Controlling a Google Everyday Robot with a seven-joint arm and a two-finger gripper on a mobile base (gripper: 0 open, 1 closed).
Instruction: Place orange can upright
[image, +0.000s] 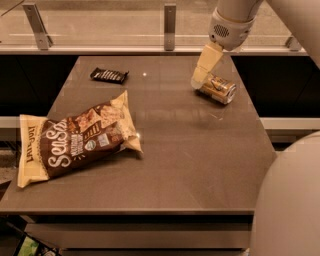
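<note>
Upper right of frame: orange can (218, 89), on its side on the table (190, 160); gripper (199, 81) at its left end, open; chip bag (75, 142) lower left

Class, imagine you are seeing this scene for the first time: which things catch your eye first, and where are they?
The big brown chip bag lies on the near left of the table. At the far right the orange can lies on its side, with the gripper right at its left end, reaching down from above. A small dark bar sits at the far left.
</note>
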